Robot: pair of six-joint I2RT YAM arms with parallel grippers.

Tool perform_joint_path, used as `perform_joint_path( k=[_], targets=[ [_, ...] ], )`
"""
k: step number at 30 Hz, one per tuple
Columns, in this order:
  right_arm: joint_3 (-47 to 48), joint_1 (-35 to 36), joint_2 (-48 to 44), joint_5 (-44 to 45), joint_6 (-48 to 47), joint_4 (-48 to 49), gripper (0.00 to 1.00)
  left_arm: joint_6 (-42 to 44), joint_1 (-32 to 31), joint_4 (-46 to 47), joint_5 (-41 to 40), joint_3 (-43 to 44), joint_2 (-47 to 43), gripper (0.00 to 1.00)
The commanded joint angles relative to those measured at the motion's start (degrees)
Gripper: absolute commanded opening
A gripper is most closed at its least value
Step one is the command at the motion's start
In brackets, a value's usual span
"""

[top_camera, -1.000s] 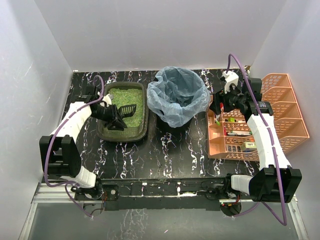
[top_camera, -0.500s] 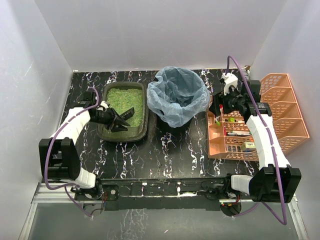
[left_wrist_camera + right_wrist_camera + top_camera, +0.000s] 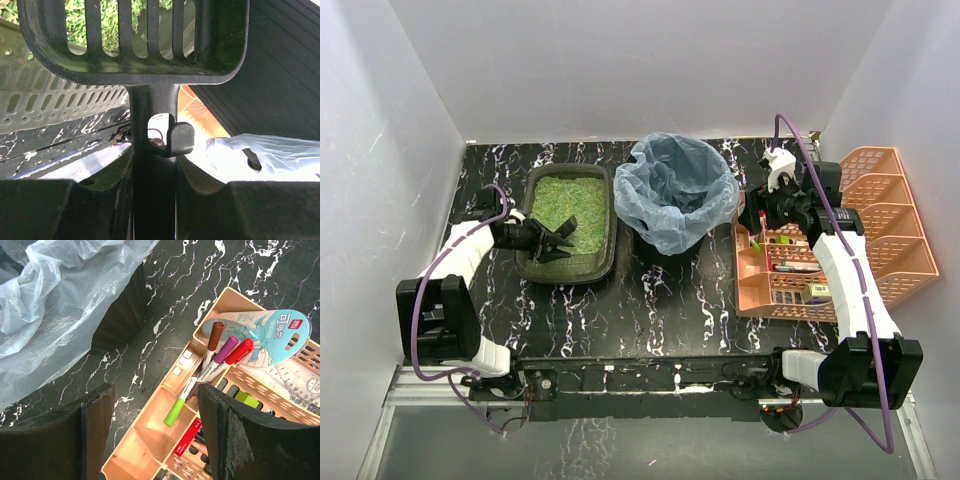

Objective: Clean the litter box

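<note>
On the left side of the black marbled table sits the litter box [image 3: 582, 268], just beside the bin [image 3: 650, 160] with its blue bag. Green litter covers its floor. The left gripper [image 3: 542, 240] is clamped on the handle of a dark slotted scoop [image 3: 560, 238], which hangs over the near-left part of the tray. In the wrist view, litter shows through the slots, and I cannot make out anything lying on the blade. From above I see no waste in the bag either. My guess is that the cleaning is at an early or middle stage, with sifting under way and nothing clearly carried across to the bin.

The right gripper [image 3: 155, 430] hovers with its jaws apart and empty over the far-left corner of the orange organiser [image 3: 880, 200], close to the bin.

Compared with a second ago, the left arm has mostly turned its gripper in place. The scoop has turned with it, over the same part of the tray. The right arm has barely shifted.
</note>
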Motion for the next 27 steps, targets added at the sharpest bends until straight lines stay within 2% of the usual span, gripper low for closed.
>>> perform_joint_path(
  k=[1,27],
  targets=[
    [-0.3,-0.3,-1.3,-1.4,-0.4,4.1,0.72,-1.7,0.9,0.8,1.7,-0.7,-2.9,0.00],
    [-2.3,-0.3,-2.1,-1.2,-0.4,5.5,0.72,1.8,6.0,-1.0,-2.5,1.3,2.4,0.00]
  ],
)
